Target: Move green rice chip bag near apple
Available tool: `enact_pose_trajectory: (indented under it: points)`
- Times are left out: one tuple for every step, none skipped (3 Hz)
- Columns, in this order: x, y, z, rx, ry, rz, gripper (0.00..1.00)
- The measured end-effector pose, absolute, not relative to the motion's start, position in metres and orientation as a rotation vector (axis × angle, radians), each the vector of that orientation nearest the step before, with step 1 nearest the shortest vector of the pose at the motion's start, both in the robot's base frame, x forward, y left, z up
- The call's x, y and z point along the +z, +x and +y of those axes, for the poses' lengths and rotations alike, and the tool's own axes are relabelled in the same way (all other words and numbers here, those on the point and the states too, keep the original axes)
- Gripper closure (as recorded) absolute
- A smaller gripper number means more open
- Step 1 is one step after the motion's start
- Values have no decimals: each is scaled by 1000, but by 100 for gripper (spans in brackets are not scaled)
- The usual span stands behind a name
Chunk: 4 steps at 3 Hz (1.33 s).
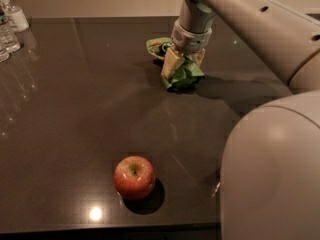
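Observation:
The green rice chip bag (184, 74) is a crumpled light-green foil bag at the far middle of the dark table. My gripper (182, 64) comes down from the upper right and is closing on the bag, its pale fingers (170, 64) around the foil. The bag rests on the table between the fingers. The apple (134, 177) is red with yellowish patches and sits near the table's front edge, well apart from the bag and to its lower left.
Clear plastic bottles (9, 26) stand at the far left corner of the dark table (75, 114). My arm and its large pale body (272, 169) fill the right side of the view.

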State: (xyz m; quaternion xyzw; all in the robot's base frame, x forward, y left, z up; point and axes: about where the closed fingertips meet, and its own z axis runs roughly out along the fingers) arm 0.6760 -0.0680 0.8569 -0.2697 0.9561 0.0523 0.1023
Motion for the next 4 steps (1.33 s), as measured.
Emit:
enact_pose_trajectory:
  points:
    - [865,670,-67,140,-843,2797,87]
    - [877,656,-65,146,-923,2751,100]
    - [891,633,-59,174,-1038,2683,100]
    - [902,600,-53,230,-1140,2623,100]
